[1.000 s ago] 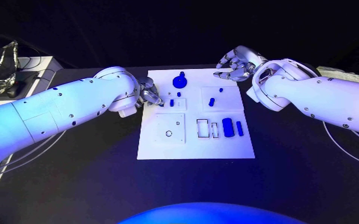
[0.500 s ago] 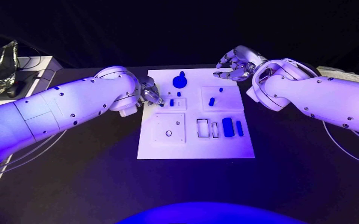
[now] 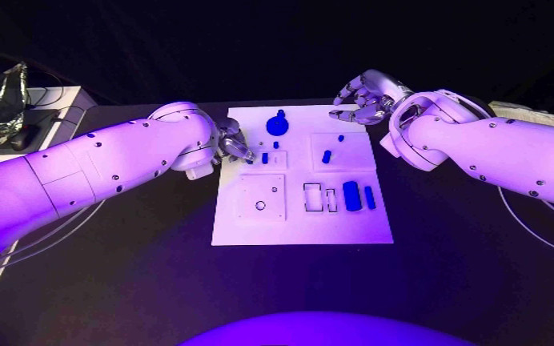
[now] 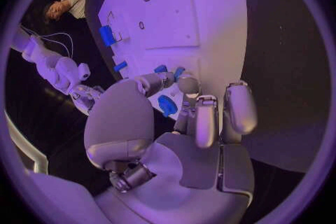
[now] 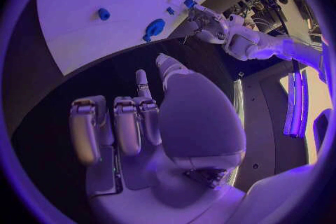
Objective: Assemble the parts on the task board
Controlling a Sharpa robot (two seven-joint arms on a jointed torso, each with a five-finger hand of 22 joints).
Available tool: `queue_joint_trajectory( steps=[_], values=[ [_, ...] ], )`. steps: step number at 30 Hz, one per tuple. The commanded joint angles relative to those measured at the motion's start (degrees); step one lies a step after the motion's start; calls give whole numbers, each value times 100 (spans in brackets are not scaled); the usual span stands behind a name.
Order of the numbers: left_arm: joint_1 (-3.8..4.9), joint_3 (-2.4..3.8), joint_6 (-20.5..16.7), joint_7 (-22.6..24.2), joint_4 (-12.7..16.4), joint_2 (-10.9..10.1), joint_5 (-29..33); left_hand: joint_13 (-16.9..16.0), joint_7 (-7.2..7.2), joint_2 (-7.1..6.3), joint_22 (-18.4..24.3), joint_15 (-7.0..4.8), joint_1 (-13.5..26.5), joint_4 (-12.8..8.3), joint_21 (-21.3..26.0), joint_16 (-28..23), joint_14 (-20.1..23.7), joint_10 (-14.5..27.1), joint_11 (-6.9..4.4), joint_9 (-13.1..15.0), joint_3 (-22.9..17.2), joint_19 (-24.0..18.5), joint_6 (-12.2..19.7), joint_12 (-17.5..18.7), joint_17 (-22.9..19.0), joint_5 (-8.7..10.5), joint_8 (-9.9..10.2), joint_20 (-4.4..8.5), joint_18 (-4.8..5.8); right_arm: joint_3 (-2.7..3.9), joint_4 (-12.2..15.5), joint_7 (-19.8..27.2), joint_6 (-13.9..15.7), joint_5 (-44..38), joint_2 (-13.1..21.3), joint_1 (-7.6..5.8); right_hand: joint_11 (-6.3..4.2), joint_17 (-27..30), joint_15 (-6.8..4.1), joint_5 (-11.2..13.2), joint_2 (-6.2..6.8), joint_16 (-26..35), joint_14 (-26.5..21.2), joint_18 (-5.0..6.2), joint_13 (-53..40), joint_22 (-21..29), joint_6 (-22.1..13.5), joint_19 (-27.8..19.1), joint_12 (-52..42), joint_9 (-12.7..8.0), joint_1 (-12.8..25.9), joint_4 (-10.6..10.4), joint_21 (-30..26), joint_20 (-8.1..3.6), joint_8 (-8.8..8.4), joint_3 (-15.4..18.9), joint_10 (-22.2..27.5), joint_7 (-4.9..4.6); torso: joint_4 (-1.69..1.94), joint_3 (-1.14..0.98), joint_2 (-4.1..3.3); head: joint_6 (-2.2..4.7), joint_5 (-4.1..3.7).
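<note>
You are early in the assembly, as I judge it; your left hand [image 3: 231,142] sits at the left edge of the task board [image 3: 303,234], its fingertips down beside a small blue peg [image 3: 264,158] in the board's upper left region; from the left wrist view the fingers [image 4: 203,117] are curled toward the board close to two small blue pieces [image 4: 168,70], but you cannot tell from these pictures whether anything is actually pinched between them; treat the grasp as unconfirmed. Your right hand [image 3: 367,98] hovers off the board's far right corner, above the bench [image 3: 138,282], fingers loosely curled and holding nothing.

The next move, by my reading, calls for a fine pinch on that small peg and a careful upright seating into its hole; the piece is tiny, so a slip is the main risk.

Counting from the head view, you have one board; on it one large rounded blue part [image 3: 277,126] near the far edge; about four small blue pegs or studs in the upper half, though some are too small to be sure of; two longer blue blocks [image 3: 352,195] side by side at the lower right, next to an outlined rectangular slot [image 3: 313,197]; and one square panel with a small round hole [image 3: 261,205] at the lower left.
</note>
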State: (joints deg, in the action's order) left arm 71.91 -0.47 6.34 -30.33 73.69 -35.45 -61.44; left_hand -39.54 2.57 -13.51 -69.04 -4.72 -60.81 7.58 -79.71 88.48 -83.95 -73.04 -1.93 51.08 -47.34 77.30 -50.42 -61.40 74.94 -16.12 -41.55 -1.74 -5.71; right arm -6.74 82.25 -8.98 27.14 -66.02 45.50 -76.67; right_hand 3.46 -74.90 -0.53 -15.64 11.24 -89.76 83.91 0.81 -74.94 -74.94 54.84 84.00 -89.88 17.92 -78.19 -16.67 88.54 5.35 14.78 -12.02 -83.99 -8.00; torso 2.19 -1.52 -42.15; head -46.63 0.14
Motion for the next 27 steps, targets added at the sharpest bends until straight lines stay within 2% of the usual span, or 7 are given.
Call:
queue_joint_trajectory(
  steps=[1, 5, 7, 11, 19, 27],
  values=[
    [-22, -14, 159, 28, 5, 46, 136, -11, -79, 2, -4, -37, 90, -290, 8, 17, -523, -40, -22, -26, -231, 22, -73, 2, 1219, 41, 28, 26, 103, 3, 12, 24, -48, -38, 5, 2, 5, -1486, -7, -20, 1, -17, 604, -35, -1479, -1380, -45, 518, 16, 5, 69, 4, -33, -2, -4, 18, -574, -13, -5, -1, -1, 7, -4],
    [-22, -15, 131, 29, -21, 61, 143, -16, -92, 17, -8, -48, 120, -183, 12, 15, -523, -35, -32, -59, -8, 30, -112, 4, 1217, 58, 51, 39, 105, 3, 14, 22, -48, -38, 8, 1, 5, -1486, -7, -20, 1, -17, 604, -35, -1479, -1380, -45, 518, 16, 5, 69, 4, -33, -2, -4, 18, -574, -13, 4, 1, -2, 4, -16],
    [-23, -15, 121, 30, -29, 64, 144, -32, -95, 47, 0, -53, 147, -41, 23, 13, -522, -31, -35, -91, 342, 32, -158, -2, 1214, 75, 69, 46, 105, 3, 15, 23, -47, -38, 9, 1, 5, -1485, -7, -20, 2, -16, 603, -35, -1478, -1380, -46, 518, 18, 8, 73, 4, -33, -2, -3, 19, -572, -13, 4, 1, -2, 2, -15],
    [-23, -16, 98, 31, -48, 64, 144, -33, -92, 62, 6, -53, 129, 64, 31, 9, -519, -16, -32, -116, 587, 33, -172, 4, 1206, 73, 91, 49, 104, 3, 17, 23, -46, -38, 11, 1, 5, -1480, -7, -21, 2, -14, 602, -35, -1474, -1380, -49, 518, 22, 14, 82, 4, -34, -2, -3, 22, -569, -13, 7, 4, -1, 3, -21],
    [-28, -15, 33, 38, -65, 41, 123, -10, -75, -6, 16, -44, 130, 458, 50, -6, -511, 29, -18, -158, 1379, 38, -203, 28, 1178, 75, 123, 41, 104, 3, 15, 26, -46, -38, 12, 1, 5, -1480, -7, -21, 2, -14, 602, -35, -1474, -1380, -49, 518, 22, 14, 82, 4, -34, -2, -3, 22, -569, -13, 6, 9, 0, 23, -25],
    [-46, -13, 9, 42, -18, -30, 87, 10, -67, -46, 22, -39, 91, 627, 59, -13, -507, 52, -11, -166, 1672, 37, -194, 39, 1164, 71, 129, 40, 101, 3, 11, 31, -39, -38, 15, 1, 5, -1477, -7, -21, 3, -13, 601, -32, -1471, -1374, -51, 514, 25, 17, 86, 4, -42, -2, -3, 23, -565, -13, 8, 13, 4, 26, -28]
  ],
)
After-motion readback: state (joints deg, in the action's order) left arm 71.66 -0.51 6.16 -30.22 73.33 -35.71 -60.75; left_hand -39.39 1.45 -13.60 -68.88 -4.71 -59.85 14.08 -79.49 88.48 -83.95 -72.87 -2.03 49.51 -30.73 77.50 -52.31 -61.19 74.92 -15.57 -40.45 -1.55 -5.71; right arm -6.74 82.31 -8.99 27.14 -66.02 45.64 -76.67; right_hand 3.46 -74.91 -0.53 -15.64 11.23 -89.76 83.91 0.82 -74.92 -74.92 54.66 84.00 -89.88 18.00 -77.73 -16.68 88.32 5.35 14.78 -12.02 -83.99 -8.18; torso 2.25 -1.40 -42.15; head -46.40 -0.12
